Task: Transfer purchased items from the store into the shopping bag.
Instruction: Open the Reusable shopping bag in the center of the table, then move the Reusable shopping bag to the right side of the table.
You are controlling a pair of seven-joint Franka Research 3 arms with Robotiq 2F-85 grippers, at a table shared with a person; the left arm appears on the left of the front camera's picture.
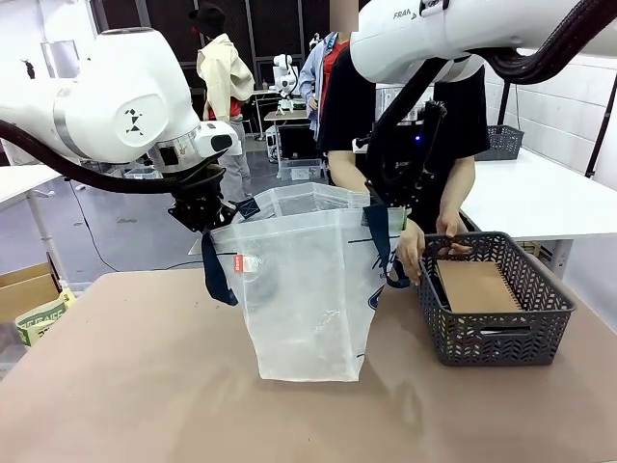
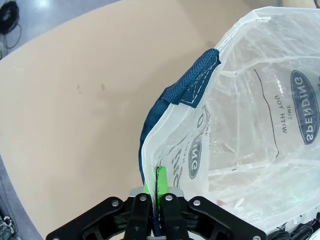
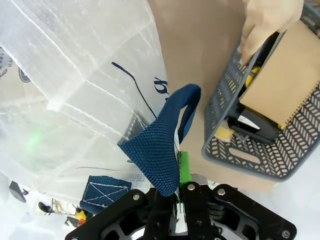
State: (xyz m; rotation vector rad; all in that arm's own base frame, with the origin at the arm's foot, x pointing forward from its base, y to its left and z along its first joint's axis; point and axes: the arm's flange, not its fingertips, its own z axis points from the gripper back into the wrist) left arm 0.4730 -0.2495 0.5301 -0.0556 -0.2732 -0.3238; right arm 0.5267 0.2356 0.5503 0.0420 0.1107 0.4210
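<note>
The shopping bag (image 1: 304, 289) stands upright and held open in the middle of the brown table, translucent white with navy handles. My left gripper (image 1: 202, 214) is shut on its left rim beside a handle; the left wrist view shows the green pads (image 2: 161, 181) pinching the plastic edge of the bag (image 2: 240, 125). My right gripper (image 1: 390, 201) is shut on the right rim, by the navy strap (image 3: 165, 145). The purchased items (image 3: 248, 79), yellow and dark packages, lie in the grey mesh basket (image 3: 235, 150) under a brown spiral notebook. A person's hands hold it by the rim.
The grey basket (image 1: 496, 338) sits right of the bag, with the person's hands (image 1: 413, 253) at its far left corner. A cardboard box (image 1: 24, 289) stands off the table's left edge. Another mesh basket (image 1: 501, 143) rests on a white table at the back right.
</note>
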